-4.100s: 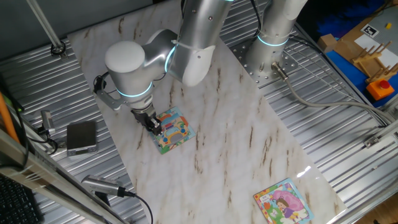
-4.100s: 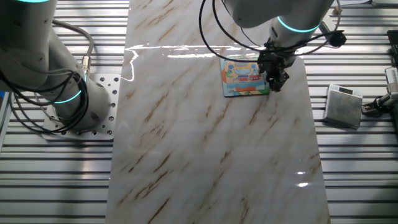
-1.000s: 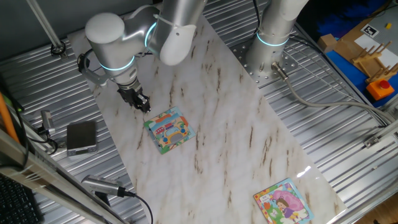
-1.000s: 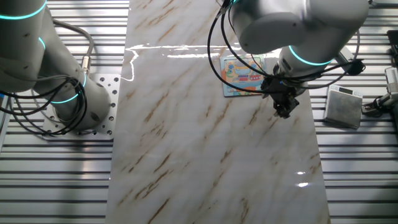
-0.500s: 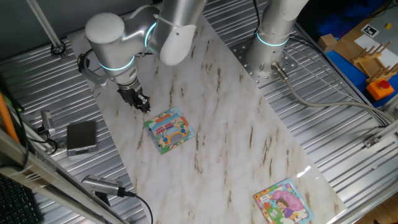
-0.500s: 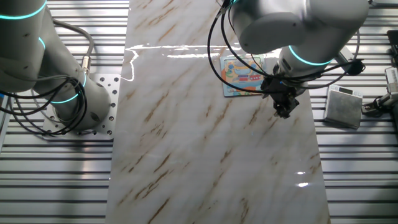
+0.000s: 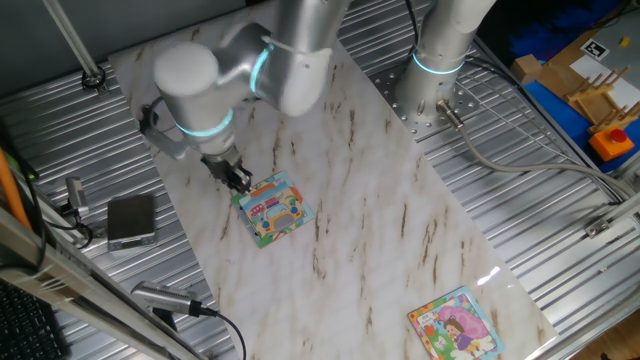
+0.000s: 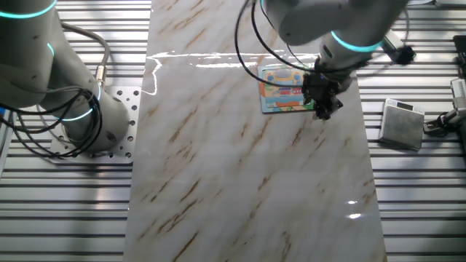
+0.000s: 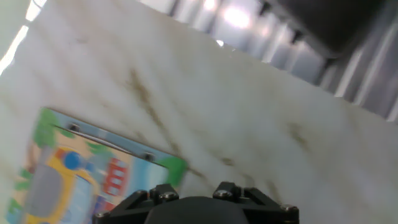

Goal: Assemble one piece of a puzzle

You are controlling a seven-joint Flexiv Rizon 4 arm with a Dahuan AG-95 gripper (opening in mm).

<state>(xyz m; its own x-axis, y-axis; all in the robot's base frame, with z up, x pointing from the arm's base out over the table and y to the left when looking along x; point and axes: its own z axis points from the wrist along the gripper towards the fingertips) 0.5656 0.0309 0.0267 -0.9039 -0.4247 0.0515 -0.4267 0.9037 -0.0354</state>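
Since half a second ago the arm has swung back toward the puzzle (image 7: 272, 208): the gripper (image 7: 238, 180), which then hung over bare marble just to the side of the board, now sits just at its near corner, and both fixed views are smeared by the motion. The puzzle itself lies flat where it lay before, on the marble tabletop (image 7: 380, 215), its teal, green and orange border framing a yellow-and-red cartoon picture; in the other fixed view the puzzle (image 8: 285, 90) shows with the gripper (image 8: 324, 108) overlapping its right lower corner. The hand view looks down on the puzzle (image 9: 74, 171) at the lower left, a green corner of its border standing close to the dark gripper body at the bottom edge. The piece cannot be made out in any view, so whether it is between the fingers or already in the board cannot be told, nor can it be told whether the fingers are apart or together; they are dark, small and blurred. Farther off, a second square puzzle with a pink-dressed girl (image 7: 455, 324) lies at the far end of the tabletop, and a small grey box (image 7: 131, 220) rests on the ribbed metal beside the tabletop.
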